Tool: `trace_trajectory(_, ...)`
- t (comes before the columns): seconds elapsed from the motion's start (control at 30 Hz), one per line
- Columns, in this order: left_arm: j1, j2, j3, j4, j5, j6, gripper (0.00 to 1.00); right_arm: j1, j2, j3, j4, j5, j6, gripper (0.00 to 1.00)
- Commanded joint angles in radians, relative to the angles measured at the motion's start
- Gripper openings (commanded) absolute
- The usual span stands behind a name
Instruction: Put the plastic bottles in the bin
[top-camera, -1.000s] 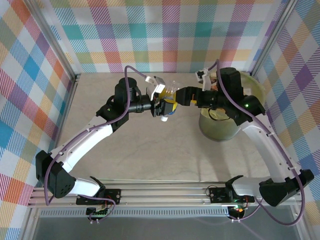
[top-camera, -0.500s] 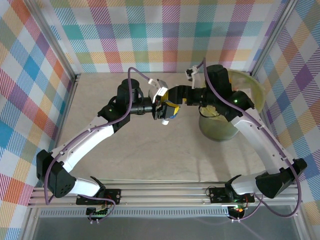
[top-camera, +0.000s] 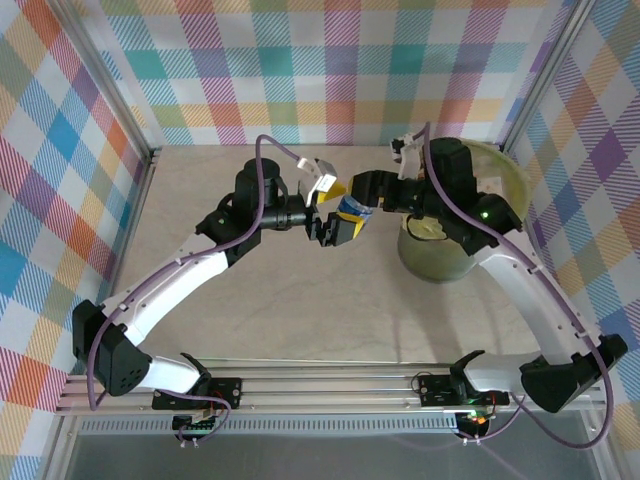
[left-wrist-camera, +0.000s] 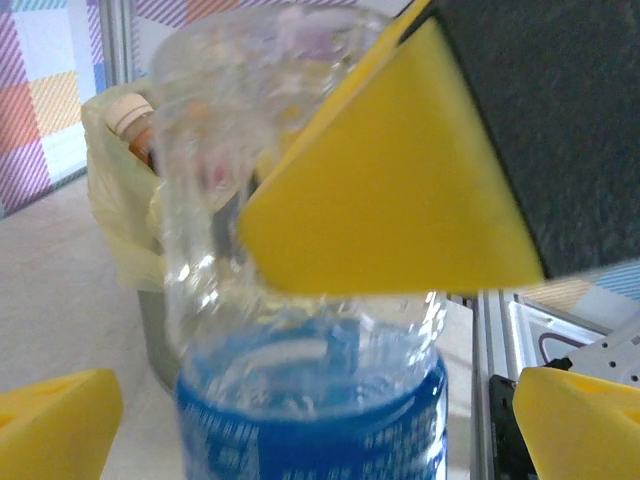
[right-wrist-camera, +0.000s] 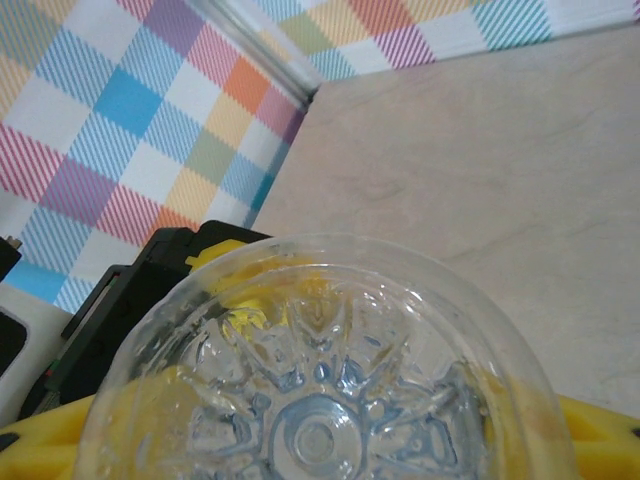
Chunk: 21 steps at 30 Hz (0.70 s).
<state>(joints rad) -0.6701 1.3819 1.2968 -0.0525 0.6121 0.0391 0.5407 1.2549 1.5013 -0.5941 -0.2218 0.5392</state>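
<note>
The left gripper (top-camera: 328, 222) hangs above the table (top-camera: 300, 310) with its jaws spread wide. In the left wrist view its two yellow fingertips (left-wrist-camera: 55, 420) stand well out to either side of a clear plastic bottle (top-camera: 352, 208) with a blue label, and neither touches it. The bottle is off the table, just in front of this gripper's open fingers and between the two grippers. Just beyond it, on its right side, the right gripper (top-camera: 357, 195) is clamped on the bottle's clear base end. One of its yellow pads lies pressed across the plastic in the left wrist view, and in the right wrist view the bottle's moulded base sits close up, with yellow showing along both lower corners. Behind the right gripper, on the side away from the left one, the grey-green bin (top-camera: 440, 262) stands on the table with its yellow-green bag. A tan-capped bottle (left-wrist-camera: 130, 112) pokes up inside it.
</note>
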Motion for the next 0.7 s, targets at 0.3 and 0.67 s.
trace_trajectory(0.3, -0.008, -0.173, -0.077, 0.022, -0.137, -0.052, 1.00, -0.200, -0.201, -0.064, -0.007, 0.306, 0.073, 0.53)
trace_trajectory(0.67, -0.008, -0.208, -0.103, 0.015, -0.252, -0.119, 1.00, -0.356, -0.268, -0.092, 0.000, 0.476, 0.132, 0.57)
